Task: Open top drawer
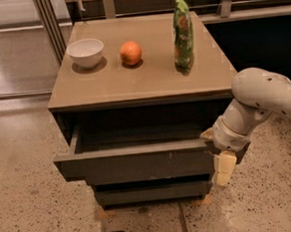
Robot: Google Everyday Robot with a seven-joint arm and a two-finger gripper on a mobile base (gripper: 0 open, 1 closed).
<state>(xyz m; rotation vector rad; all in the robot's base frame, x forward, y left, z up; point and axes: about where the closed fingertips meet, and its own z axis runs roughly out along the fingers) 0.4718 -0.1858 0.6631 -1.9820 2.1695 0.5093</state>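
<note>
The top drawer (139, 163) is a wide dark grey flat front with small pale scratches right of centre. It stands pulled out from the cabinet, and its dark inside shows behind the front. My gripper (216, 152) is at the drawer front's right end, touching its top right corner. The white arm (264, 97) comes in from the right.
On the brown cabinet top (148, 80) stand a white bowl (85, 52), an orange (131, 53) and an upright green bag (182, 31). One narrower grey drawer front shows below the top drawer. Speckled floor lies around, and a metal frame (49, 25) stands at the back left.
</note>
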